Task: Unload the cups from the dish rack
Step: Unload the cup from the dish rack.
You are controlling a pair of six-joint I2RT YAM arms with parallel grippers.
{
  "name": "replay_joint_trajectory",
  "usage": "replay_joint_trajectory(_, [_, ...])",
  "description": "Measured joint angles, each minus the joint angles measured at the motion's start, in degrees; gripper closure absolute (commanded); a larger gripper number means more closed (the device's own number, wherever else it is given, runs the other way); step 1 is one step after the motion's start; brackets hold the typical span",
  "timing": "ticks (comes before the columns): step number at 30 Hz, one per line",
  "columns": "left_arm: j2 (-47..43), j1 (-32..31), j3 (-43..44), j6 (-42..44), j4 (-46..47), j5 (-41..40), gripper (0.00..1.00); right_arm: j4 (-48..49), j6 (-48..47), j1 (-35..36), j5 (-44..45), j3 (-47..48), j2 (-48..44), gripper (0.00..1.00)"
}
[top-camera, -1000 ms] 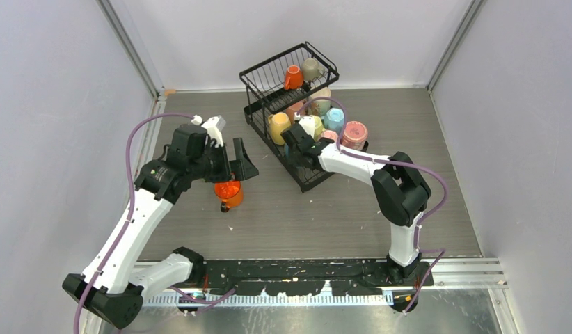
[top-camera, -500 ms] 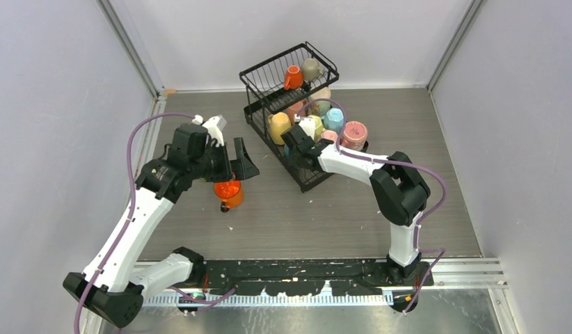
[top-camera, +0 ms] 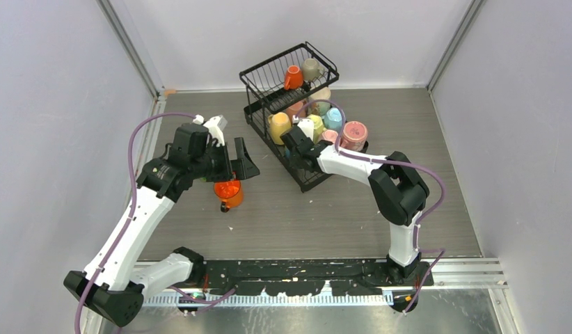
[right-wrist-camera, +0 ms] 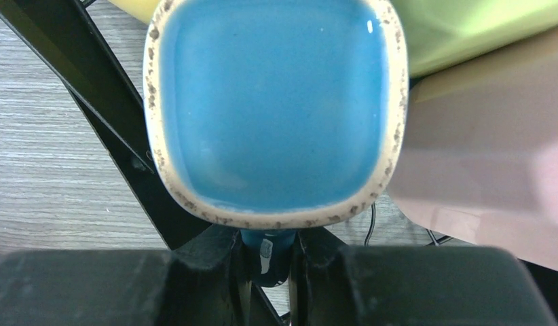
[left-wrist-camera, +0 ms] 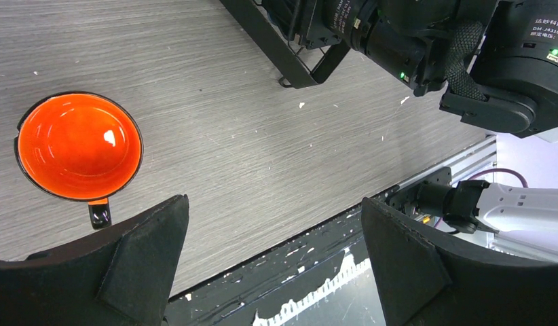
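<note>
The black wire dish rack (top-camera: 259, 76) stands at the back and holds several cups: orange (top-camera: 292, 76) and grey (top-camera: 311, 68) in the upper basket, yellow (top-camera: 278, 126), light blue (top-camera: 333, 118) and pink (top-camera: 354, 132) in the lower tray. My right gripper (top-camera: 291, 139) reaches into the tray's near-left end. In the right wrist view it (right-wrist-camera: 268, 251) is shut on the handle of a blue cup (right-wrist-camera: 273, 109) whose speckled cream rim faces the camera. An orange cup (top-camera: 228, 189) stands upright on the table. My left gripper (top-camera: 234, 163) hovers open well above it, holding nothing.
A yellow-green cup (right-wrist-camera: 480, 27) and a pinkish cup (right-wrist-camera: 480, 149) press against the blue one's right side. A black rack bar (right-wrist-camera: 113, 122) runs along its left. The left wrist view shows the orange cup (left-wrist-camera: 79, 146), the rack's corner (left-wrist-camera: 290, 54) and the table's front rail (left-wrist-camera: 296, 272).
The right arm has barely moved at the rack. The left arm and the orange cup have stayed put.
</note>
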Motion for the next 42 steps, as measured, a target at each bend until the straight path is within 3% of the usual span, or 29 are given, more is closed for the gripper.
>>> replay_joint_trajectory(23, [-0.5,0.0,-5.4,-7.9,7.5,0.0,0.0,-4.5,-5.3,0.5,-5.0,-0.9,-4.9,0.99])
replay_joint_trajectory(42, [0.0,0.0,-7.7,-13.6,15.6,1.6,0.0,-11.5,-3.9,0.6,-6.7,-1.7,-19.0,0.99])
